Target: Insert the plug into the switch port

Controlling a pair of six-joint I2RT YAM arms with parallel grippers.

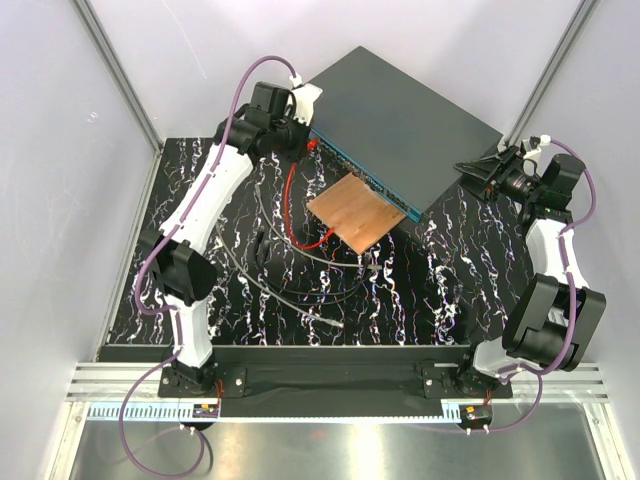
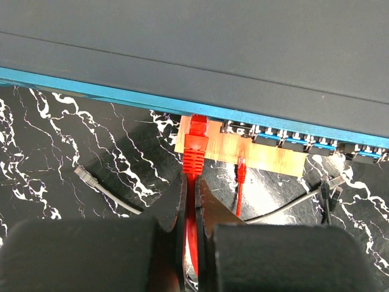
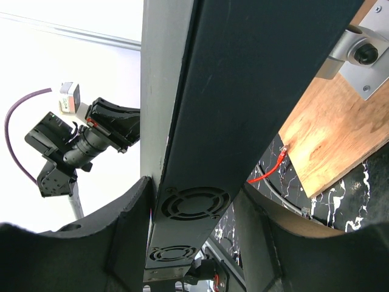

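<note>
Two arms work here, one at each side. The left gripper [image 2: 192, 184] is clenched on one red cable [image 1: 291, 195] just behind its plug [image 2: 197, 146], whose nose meets a socket at the left end of the blue face of the single switch [image 1: 400, 120]; whether it is fully seated I cannot tell. The switch is held slantwise well above the back of the table, its front over one brown board [image 1: 358, 208]. A second red plug [image 2: 241, 170] lies loose on that board, and at least two grey cables [image 1: 290, 290] trail in front of it. The right gripper [image 3: 194, 193] grasps the switch's right end, a finger on each side of its two fan grilles [image 3: 193, 204]. The table [image 1: 420, 300] is black with white veining, enclosed by pale walls [image 1: 60, 150] and two metal posts [image 1: 115, 70]
</note>
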